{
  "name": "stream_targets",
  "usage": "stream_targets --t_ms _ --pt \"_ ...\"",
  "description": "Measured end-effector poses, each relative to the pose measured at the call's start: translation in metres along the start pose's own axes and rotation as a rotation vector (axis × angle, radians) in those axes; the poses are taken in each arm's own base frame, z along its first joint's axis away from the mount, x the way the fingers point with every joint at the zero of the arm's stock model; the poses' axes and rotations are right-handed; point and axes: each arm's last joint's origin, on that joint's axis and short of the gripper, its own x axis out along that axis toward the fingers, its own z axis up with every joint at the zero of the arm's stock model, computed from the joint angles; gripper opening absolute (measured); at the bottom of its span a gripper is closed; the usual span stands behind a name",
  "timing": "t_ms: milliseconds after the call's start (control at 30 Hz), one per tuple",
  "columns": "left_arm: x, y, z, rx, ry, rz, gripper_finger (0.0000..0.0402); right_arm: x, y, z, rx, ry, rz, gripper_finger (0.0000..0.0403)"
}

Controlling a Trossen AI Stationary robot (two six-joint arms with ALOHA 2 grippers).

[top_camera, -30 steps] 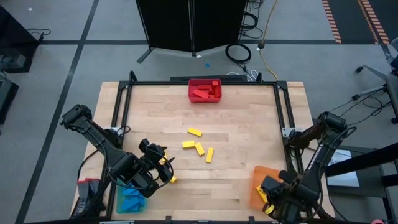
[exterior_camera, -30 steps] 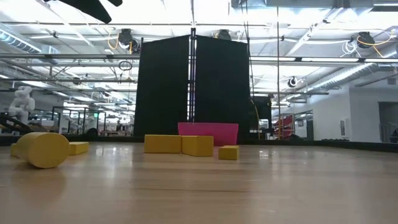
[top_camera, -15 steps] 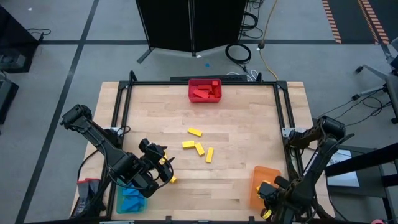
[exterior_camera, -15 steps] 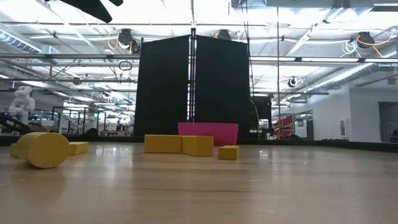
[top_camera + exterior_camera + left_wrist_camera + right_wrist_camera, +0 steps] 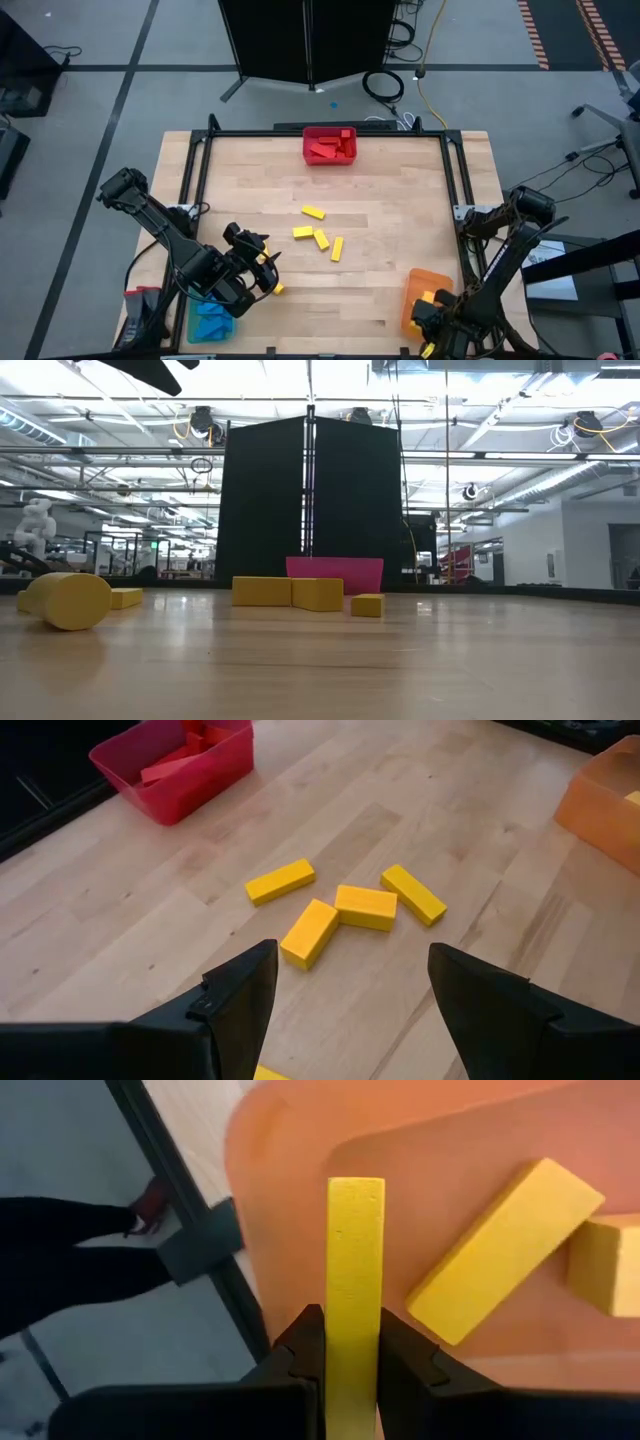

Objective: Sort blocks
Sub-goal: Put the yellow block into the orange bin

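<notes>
Blocks of yellow lie in a loose cluster of four near the middle of the worktop, two of them touching. One more yellow block stands clamped edge-on between the closed fingers of the right claw, over the orange bin at the near right corner; two other yellow blocks already lie inside that bin. Red blocks fill the red bin at the far edge of the worktop, in the middle. Blue blocks sit in the blue bin at the near left corner. Beside it the left claw hovers with its fingers spread apart and nothing between them, facing the yellow cluster, a further yellow block just below it on the wood.
</notes>
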Motion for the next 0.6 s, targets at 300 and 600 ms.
stream_targets --t_ms 300,600 --pt "0.000 0.000 0.000 0.001 -0.010 0.003 0.0264 -0.001 -0.012 0.000 -0.011 0.006 -0.119 0.0112" --pt "0.000 0.000 0.000 0.002 -0.011 0.003 0.0264 -0.012 -0.007 0.004 -0.029 -0.002 -0.076 0.0179"
